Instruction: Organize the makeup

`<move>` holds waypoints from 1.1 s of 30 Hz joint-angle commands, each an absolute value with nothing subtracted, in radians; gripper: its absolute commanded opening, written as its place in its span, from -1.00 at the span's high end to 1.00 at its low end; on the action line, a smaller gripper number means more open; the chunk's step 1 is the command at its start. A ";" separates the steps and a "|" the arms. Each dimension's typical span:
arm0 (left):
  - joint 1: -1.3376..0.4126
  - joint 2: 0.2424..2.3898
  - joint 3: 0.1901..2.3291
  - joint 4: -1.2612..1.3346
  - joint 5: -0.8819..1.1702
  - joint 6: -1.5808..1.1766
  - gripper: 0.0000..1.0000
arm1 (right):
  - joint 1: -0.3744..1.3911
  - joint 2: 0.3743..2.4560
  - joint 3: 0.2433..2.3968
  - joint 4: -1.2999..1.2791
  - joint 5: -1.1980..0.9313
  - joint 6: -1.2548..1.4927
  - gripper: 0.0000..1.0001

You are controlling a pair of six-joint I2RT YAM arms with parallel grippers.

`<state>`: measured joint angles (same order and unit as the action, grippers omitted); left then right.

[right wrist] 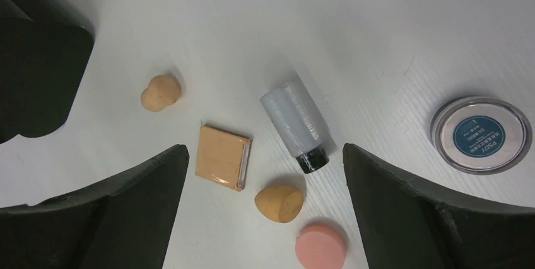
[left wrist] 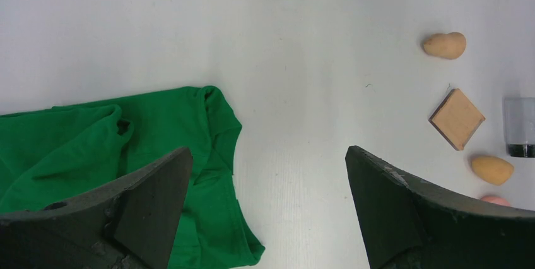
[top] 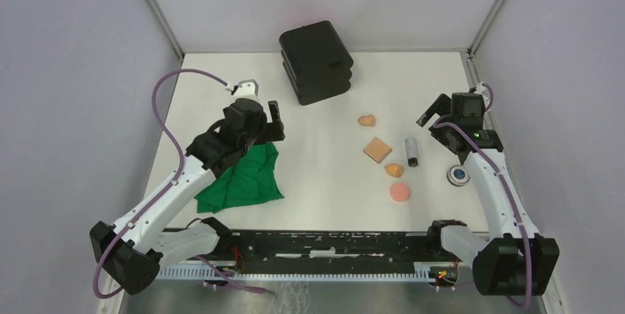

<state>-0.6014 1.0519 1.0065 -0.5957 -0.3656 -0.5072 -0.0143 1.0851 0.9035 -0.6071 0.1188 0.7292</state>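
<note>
The makeup lies loose on the white table right of centre: an orange sponge point(top: 366, 119) point(right wrist: 160, 93), a tan square pad point(top: 377, 149) point(right wrist: 222, 157), a grey-black tube point(top: 411, 152) point(right wrist: 295, 124), a second orange sponge point(top: 394, 170) point(right wrist: 279, 203), a pink round puff point(top: 399, 192) point(right wrist: 321, 246) and a white-rimmed compact point(top: 458, 175) point(right wrist: 479, 134). My right gripper point(top: 431, 113) point(right wrist: 265, 149) hovers open above them, holding nothing. Over the right edge of the green cloth point(top: 243, 178) point(left wrist: 158, 149), my left gripper point(top: 273, 119) point(left wrist: 268, 152) is open and empty too.
A black box point(top: 317, 60) point(right wrist: 31, 60) stands at the back centre of the table. Grey walls close in the table point(top: 324, 144) on the left, right and back. The arm bases sit along the near edge.
</note>
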 commanded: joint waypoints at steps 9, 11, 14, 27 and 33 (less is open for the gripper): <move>-0.601 1.087 1.004 -0.501 -0.307 -0.456 -0.98 | -0.016 1.119 0.962 -0.564 0.097 0.754 -0.99; -0.603 1.110 0.982 -0.497 -0.265 -0.474 -0.99 | -0.015 1.149 0.972 -0.550 0.077 0.771 -0.99; -0.610 1.147 0.953 -0.483 -0.201 -0.503 -0.99 | -0.001 1.175 0.972 -0.509 0.055 0.802 -0.99; -0.318 1.269 0.982 -0.359 0.125 -0.610 -0.99 | 0.273 1.439 1.192 -0.361 0.078 0.716 -0.99; -0.151 1.465 1.268 -0.333 0.183 -0.617 -0.99 | 0.277 1.586 1.403 -0.321 0.020 0.642 -0.99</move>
<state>-0.2295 1.3651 1.0557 -0.4473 0.0628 -0.5644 0.2760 1.5333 1.2648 -0.4084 0.0586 0.7067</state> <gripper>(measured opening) 0.991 0.996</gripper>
